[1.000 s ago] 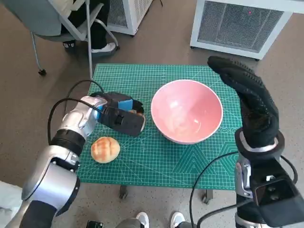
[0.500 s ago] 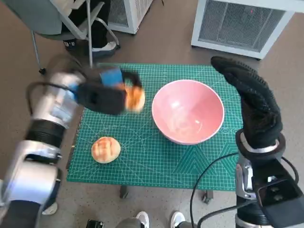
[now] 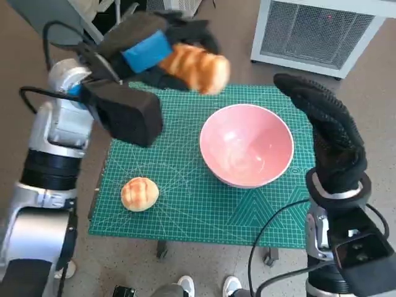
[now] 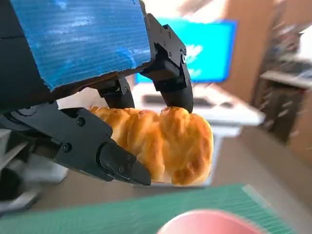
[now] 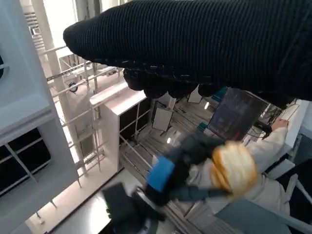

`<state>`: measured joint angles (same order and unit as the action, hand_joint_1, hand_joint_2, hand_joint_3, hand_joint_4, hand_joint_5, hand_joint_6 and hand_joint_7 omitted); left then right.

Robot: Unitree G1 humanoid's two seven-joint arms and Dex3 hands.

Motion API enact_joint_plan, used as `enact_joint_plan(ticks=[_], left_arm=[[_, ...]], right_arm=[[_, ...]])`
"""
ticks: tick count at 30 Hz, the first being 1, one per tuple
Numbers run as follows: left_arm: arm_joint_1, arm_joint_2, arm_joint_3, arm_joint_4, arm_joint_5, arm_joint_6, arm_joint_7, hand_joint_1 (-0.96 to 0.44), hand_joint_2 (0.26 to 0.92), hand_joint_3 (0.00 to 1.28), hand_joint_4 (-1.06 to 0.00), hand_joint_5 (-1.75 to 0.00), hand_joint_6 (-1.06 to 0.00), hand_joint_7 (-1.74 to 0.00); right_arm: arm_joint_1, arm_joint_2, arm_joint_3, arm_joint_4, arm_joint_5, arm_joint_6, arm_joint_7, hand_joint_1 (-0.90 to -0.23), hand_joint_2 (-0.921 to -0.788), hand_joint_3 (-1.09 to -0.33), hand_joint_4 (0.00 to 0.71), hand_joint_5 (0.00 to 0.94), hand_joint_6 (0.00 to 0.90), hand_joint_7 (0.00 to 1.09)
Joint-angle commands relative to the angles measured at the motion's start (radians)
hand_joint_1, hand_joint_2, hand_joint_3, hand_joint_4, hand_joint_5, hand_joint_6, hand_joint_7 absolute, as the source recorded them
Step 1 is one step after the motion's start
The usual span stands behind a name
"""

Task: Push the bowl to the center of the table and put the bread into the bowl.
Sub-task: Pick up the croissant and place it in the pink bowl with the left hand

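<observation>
Green gridded cutting mat [image 3: 204, 204] covers your desk and carries everything else. The pink bowl [image 3: 246, 146] sits on it, somewhat toward your right side of the mat; whether that counts as the center is a judgement, and it looks close but not exact. Your left hand [image 3: 145, 46] is raised high above the mat's far left part, pinching a long braided bread roll [image 3: 197, 67] between its black fingers [image 4: 170, 85]; the wrist view shows the roll [image 4: 161, 144] clamped along most of its length, with only one end sticking out free past the fingers. A second, round bun [image 3: 139, 194] lies on the mat near the front left edge, well apart from the bowl. Your right hand [image 3: 328, 136] stands upright beside the bowl's right rim, gloved fingers held together, holding nothing.

Risks from here: the roll is gripped with one end free, so a quick swing toward the bowl could let it pivot or slip out short of the rim. A release from this height could bounce it out or shift the bowl. The right hand stands close enough to knock the rim.
</observation>
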<state>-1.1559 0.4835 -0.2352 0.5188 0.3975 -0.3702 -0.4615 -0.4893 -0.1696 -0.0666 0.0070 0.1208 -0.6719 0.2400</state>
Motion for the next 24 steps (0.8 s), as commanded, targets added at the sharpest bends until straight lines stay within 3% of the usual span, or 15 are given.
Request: enact_joint_plan(ticks=[1, 18, 21, 22, 23, 24], left_arm=[[0.000, -0.041, -0.039, -0.004, 0.013, -0.032, 0.002, 0.00, 0.920, 0.04, -0.71, -1.07, -0.67, -1.19], [-0.063, -0.223, -0.181, 0.333, 0.065, -0.122, -0.016, 0.00, 0.921, 0.08, -0.66, -1.17, -0.61, -1.20], [-0.068, -0.244, -0.194, 0.405, 0.070, -0.137, -0.024, 0.00, 0.921, 0.16, -0.55, -1.27, -0.55, -1.29], [-0.069, -0.247, -0.198, 0.420, 0.071, -0.141, -0.028, -0.12, 0.921, 0.21, -0.48, -1.02, -0.50, -1.36], [-0.069, -0.247, -0.203, 0.431, 0.074, -0.142, -0.035, -0.20, 0.921, 0.24, -0.48, -0.77, -0.47, -1.41], [-0.069, -0.248, -0.206, 0.439, 0.076, -0.144, -0.039, -0.16, 0.902, 0.24, -0.47, -0.66, -0.43, -1.27]], right_arm=[[0.027, 0.007, 0.002, -0.007, 0.012, 0.011, -0.004, -0.396, -0.921, -0.524, 0.443, 0.007, 0.087, 0.79], [0.061, 0.009, -0.009, -0.052, -0.006, 0.023, -0.019, -0.405, -0.921, -0.526, 0.444, 0.007, 0.090, 0.79], [0.066, 0.008, -0.014, -0.059, -0.011, 0.023, -0.021, -0.407, -0.921, -0.526, 0.444, 0.007, 0.091, 0.79], [0.067, 0.008, -0.014, -0.061, -0.012, 0.024, -0.022, -0.407, -0.921, -0.525, 0.445, 0.007, 0.091, 0.79], [0.068, 0.008, -0.015, -0.063, -0.012, 0.025, -0.022, -0.407, -0.921, -0.525, 0.445, 0.007, 0.091, 0.79], [0.069, 0.008, -0.015, -0.065, -0.012, 0.026, -0.022, -0.407, -0.921, -0.525, 0.445, 0.007, 0.092, 0.79]])
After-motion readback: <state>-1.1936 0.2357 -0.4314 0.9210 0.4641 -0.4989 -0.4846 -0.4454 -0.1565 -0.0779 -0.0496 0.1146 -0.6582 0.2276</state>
